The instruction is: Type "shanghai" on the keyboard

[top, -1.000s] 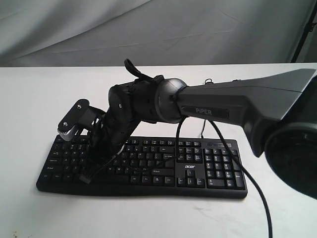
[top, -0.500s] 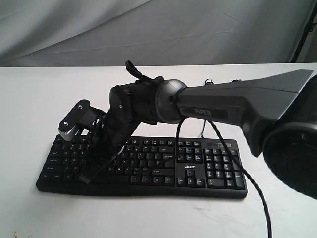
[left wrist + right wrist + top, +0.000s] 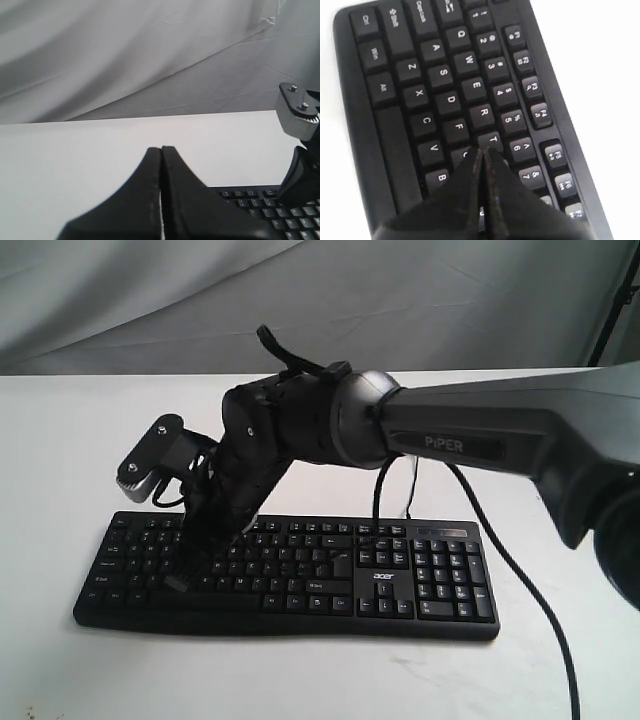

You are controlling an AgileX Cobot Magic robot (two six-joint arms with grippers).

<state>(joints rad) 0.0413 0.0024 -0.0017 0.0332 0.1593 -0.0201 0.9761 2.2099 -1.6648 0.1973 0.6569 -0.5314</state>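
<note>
The black keyboard [image 3: 330,575] lies across the white table, with its acer logo beside the number pad. My right gripper [image 3: 180,584] reaches across from the right and hovers over the keyboard's left half. It is shut with nothing in it. In the right wrist view the right gripper [image 3: 482,150] points at the edge between the T key [image 3: 491,140] and the partly hidden G key, with the keyboard [image 3: 415,95] filling the view. My left gripper [image 3: 161,148] is shut and empty, held over bare table beside the keyboard's [image 3: 265,202] corner. It is outside the exterior view.
The white table [image 3: 80,440] ends at a grey cloth backdrop [image 3: 420,300]. A black arm cable [image 3: 545,635] droops over the number pad toward the front right. The right arm's grey wrist camera [image 3: 148,462] juts out to the left above the keyboard.
The right arm has risen, lifting its shut fingertips off the left-hand keys and a little toward the back. The keyboard has not moved.
</note>
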